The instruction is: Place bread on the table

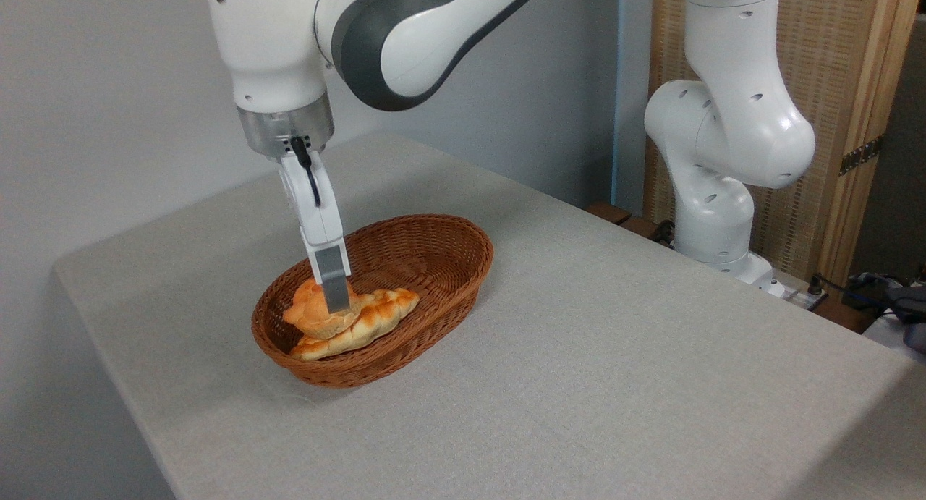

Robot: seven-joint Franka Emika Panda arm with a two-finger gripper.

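Observation:
The bread (309, 313), a small round golden-orange bun, is in the left end of a brown wicker basket (434, 257). It overlaps a longer braided loaf (376, 313). My gripper (331, 304) reaches straight down into the basket and is open at the bread. One grey finger (334, 283) shows against the bun's near right side; the other finger is hidden behind it. The bun's paler underside shows just above the loaf. The table (615, 384) is covered in light grey cloth and carries the basket.
The arm's white base (716, 218) stands beyond the table's far right edge, beside a wooden screen. Cables and dark items lie at the far right. Bare cloth stretches right of and in front of the basket.

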